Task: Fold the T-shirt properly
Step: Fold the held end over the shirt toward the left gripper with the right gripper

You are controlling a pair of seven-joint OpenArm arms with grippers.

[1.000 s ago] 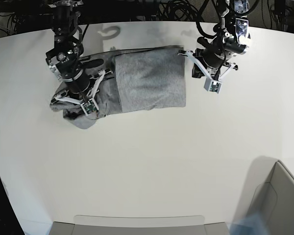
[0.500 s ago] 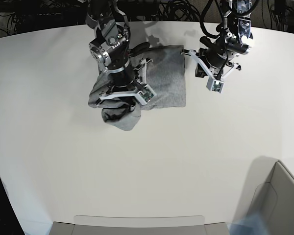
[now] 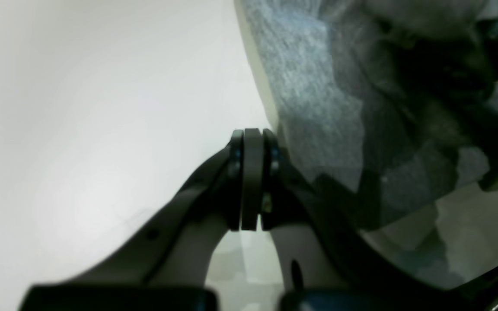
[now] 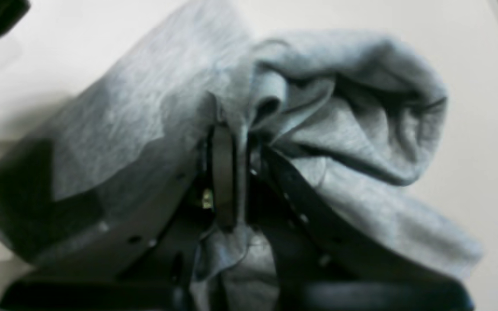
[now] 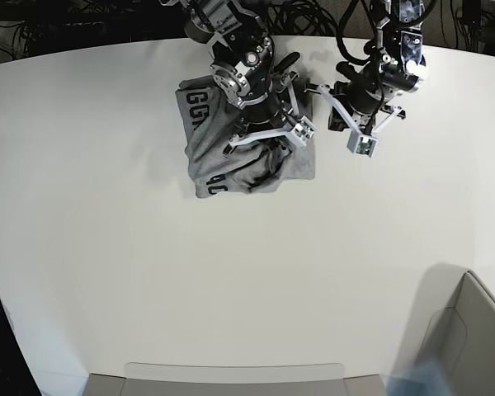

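The light grey T-shirt (image 5: 256, 169) lies bunched at the back of the white table (image 5: 231, 280). Black lettering (image 5: 200, 105) shows on its turned-over left part. My right gripper (image 4: 225, 131) is shut on a bunched fold of the T-shirt (image 4: 352, 129) and holds it over the shirt's right half; its arm (image 5: 247, 70) covers the middle. My left gripper (image 3: 252, 136) is shut with nothing between its fingers, just beside the shirt's edge (image 3: 301, 99). Its arm (image 5: 379, 78) stands right of the shirt.
A grey bin (image 5: 470, 330) stands at the front right corner. A flat grey tray edge (image 5: 231, 375) runs along the front. Dark cables (image 5: 313, 16) hang behind the table's back edge.
My right gripper has carried the shirt's left part to the right, over the rest. The lettered side now shows. The left arm has barely moved.
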